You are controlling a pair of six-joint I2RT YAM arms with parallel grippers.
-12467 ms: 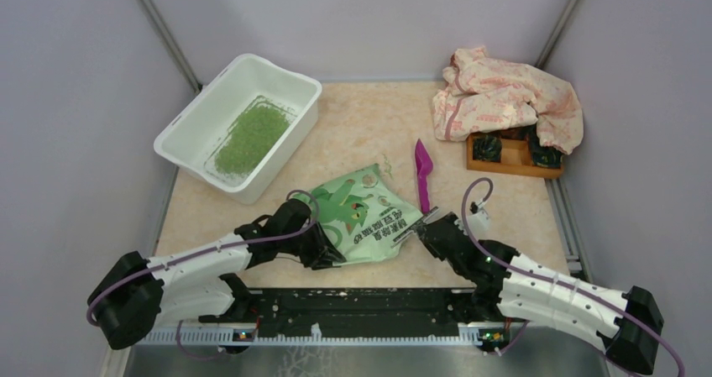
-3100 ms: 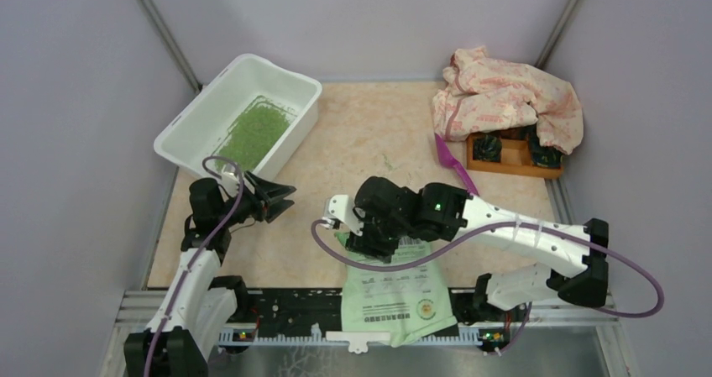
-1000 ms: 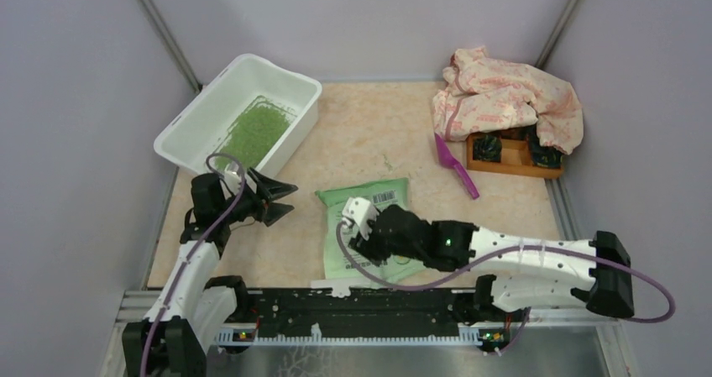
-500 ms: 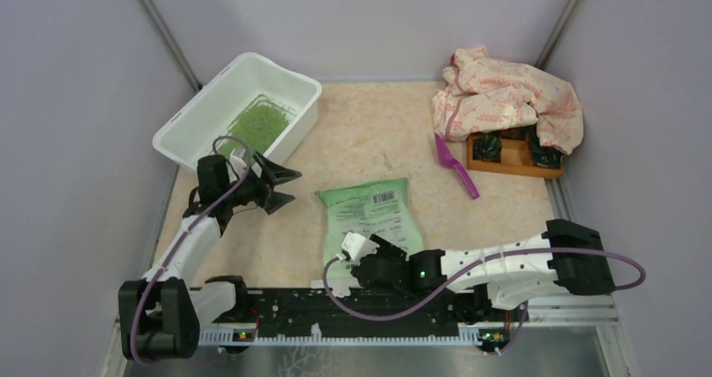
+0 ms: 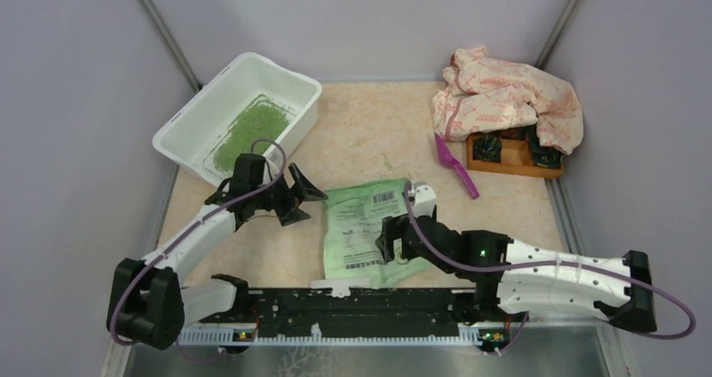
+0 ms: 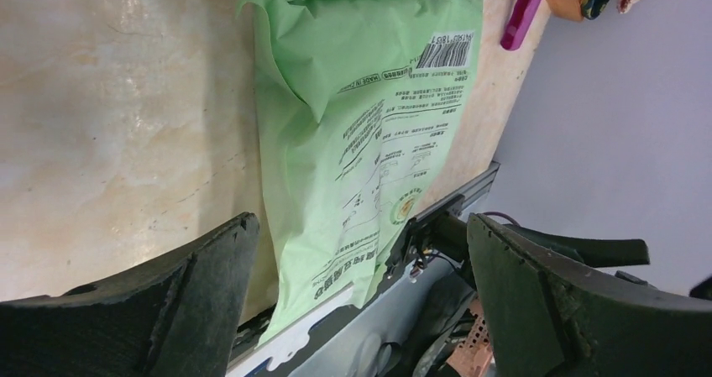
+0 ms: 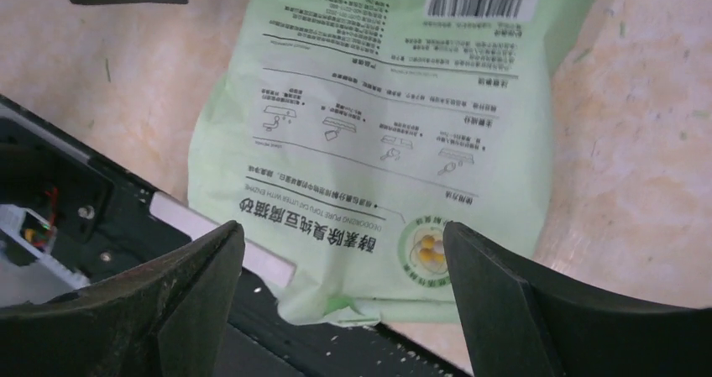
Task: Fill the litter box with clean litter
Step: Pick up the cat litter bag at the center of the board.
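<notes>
The left gripper hung left of centre in the overhead view, jaws spread wide with nothing between them, its tips aimed right toward the upper left corner of a light green printed bag. The right gripper, low in the middle, stood just as wide and empty over the bag's right half. From its wrist, the two fingers framed the bag's printed back, whose near end lapped over the black rail. The bag lay flat, barcode end toward the far side. At upper left sat the white litter box, with the clean litter as a green patch covering part of its floor. A purple scoop lay right of centre on the beige table, just beside an orange wooden tray half hidden under a crumpled pink-patterned cloth.
</notes>
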